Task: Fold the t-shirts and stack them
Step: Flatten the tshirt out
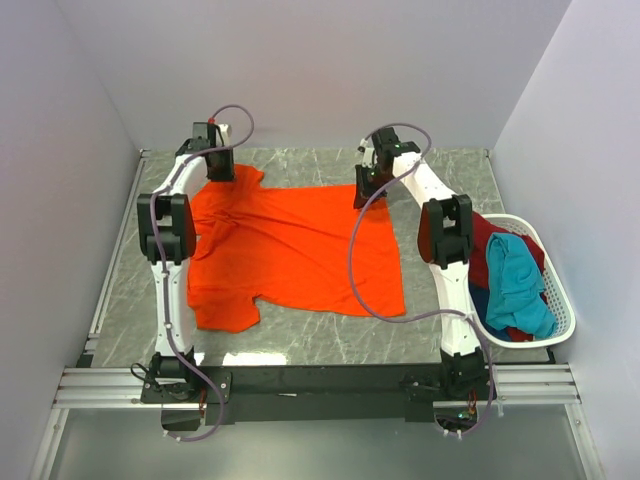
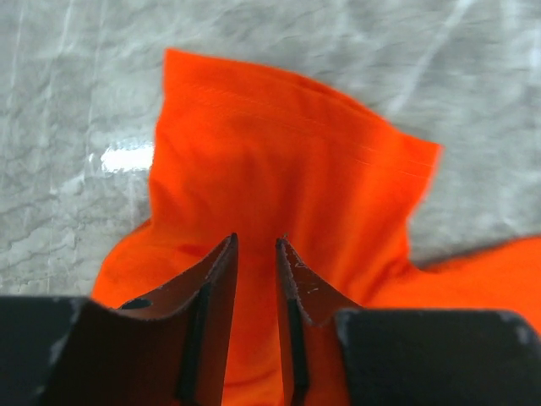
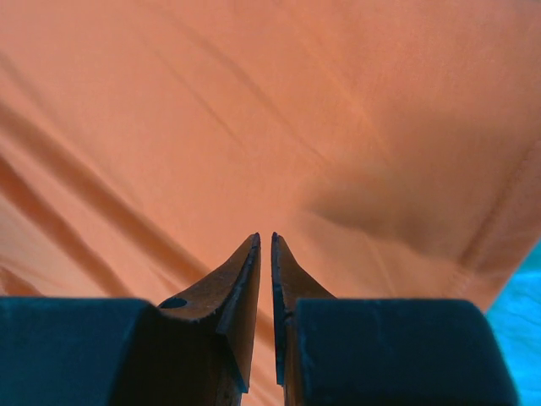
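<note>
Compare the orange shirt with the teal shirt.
The orange shirt lies spread out on the table; the teal shirt sits bunched up in the white basket. The orange shirt lies alone, the teal shirt on top of other clothes. Both are plain cloth.

Table (image 1: 440, 170): grey marbled top, walled in on the left, far and right sides.
Orange t-shirt (image 1: 290, 250): spread on the table, left of centre, creased, one sleeve at the far left.
Basket (image 1: 560, 290): white, at the table's near right edge.
</note>
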